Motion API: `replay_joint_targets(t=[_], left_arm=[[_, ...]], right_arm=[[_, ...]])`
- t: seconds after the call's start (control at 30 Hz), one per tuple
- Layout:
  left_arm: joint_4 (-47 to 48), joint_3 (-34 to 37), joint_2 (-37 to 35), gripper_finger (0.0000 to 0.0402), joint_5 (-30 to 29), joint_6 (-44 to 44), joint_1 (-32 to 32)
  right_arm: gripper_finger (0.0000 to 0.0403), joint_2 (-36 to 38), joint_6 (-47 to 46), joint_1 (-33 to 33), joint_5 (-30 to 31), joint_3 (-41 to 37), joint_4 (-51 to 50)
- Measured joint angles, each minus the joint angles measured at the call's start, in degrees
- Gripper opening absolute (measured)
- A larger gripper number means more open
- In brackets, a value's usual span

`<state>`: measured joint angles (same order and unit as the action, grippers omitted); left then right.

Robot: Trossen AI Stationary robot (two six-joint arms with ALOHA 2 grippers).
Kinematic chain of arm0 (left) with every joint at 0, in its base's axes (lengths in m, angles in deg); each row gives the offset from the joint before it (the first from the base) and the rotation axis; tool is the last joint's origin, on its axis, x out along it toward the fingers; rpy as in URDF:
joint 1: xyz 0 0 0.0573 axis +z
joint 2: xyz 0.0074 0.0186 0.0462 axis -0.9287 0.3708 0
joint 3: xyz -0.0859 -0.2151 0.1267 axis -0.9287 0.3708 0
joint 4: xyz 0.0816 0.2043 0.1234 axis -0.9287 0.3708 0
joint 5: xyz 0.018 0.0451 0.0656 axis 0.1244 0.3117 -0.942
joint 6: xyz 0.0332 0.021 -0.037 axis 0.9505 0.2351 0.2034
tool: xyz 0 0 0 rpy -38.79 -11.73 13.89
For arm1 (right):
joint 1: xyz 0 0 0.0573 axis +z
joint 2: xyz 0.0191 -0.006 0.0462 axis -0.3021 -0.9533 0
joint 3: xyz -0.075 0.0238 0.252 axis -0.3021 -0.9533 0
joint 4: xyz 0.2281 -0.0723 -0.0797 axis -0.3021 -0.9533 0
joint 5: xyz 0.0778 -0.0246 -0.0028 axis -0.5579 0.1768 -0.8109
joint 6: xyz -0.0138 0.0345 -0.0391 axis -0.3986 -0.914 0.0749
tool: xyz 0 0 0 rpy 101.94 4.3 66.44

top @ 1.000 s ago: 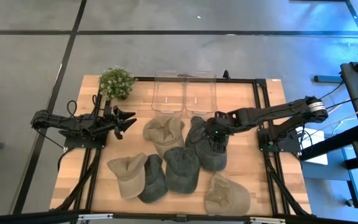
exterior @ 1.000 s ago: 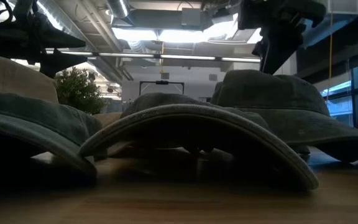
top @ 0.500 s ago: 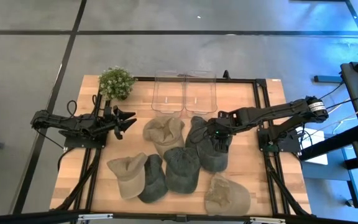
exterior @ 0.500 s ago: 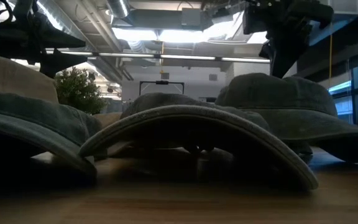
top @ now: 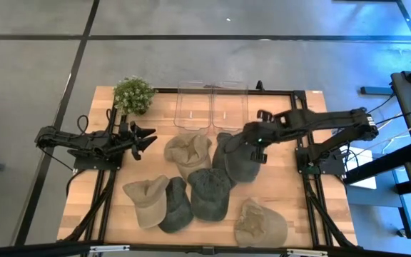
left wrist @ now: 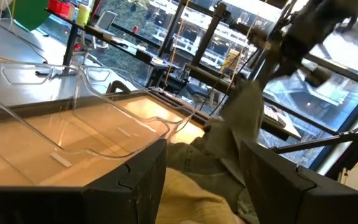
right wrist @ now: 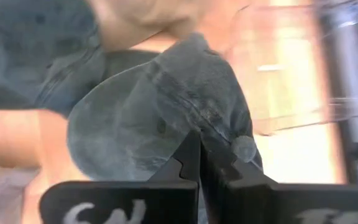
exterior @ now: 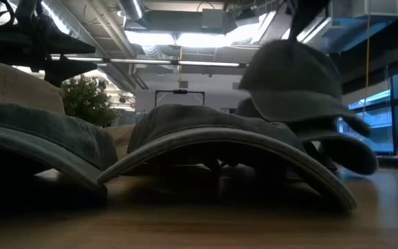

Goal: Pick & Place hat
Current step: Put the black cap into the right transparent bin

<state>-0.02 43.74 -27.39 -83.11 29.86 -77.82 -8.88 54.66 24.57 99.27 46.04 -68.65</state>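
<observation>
Wooden table (top: pixel 277 207); right fingers (right wrist: pixel 197 163) pinch grey cap (top: pixel 240 160); left fingers (left wrist: pixel 145 180) spread.

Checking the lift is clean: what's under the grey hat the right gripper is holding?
The right gripper holds the grey hat clear of the table. In the low view another dark hat lies beneath it; the table under that one is covered.

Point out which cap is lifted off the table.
The dark grey cap pinched in the right claw, near the clear bins; the other caps lie flat.
</observation>
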Motion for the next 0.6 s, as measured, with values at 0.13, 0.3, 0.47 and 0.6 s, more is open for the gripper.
replay_joint_targets(t=[0.13, 0.3, 0.47, 0.6], left_arm=[[0.0, 0.0, 0.4, 0.0196, 0.0, 0.0, 0.0], [0.0, 0.0, 1.0, 0.0196, 0.0, 1.5, 0.0], [0.0, 0.0, 1.2, 0.0196, 0.0, 1.7, 0.0], [0.0, 0.0, 1.2, 0.0196, 0.0, 1.5, 0.0]], right_arm=[[0.0001, 0.0, 1.6, -0.1, 5.3, 7.1, -3.0], [0.0001, 0.0, 9.5, -2.9, 13.5, 13.9, -2.3], [0.0000, 0.0, 18.1, -9.4, 16.3, 17.5, 0.4], [0.0000, -0.4, 25.4, -15.1, 15.7, 17.4, 5.4]])
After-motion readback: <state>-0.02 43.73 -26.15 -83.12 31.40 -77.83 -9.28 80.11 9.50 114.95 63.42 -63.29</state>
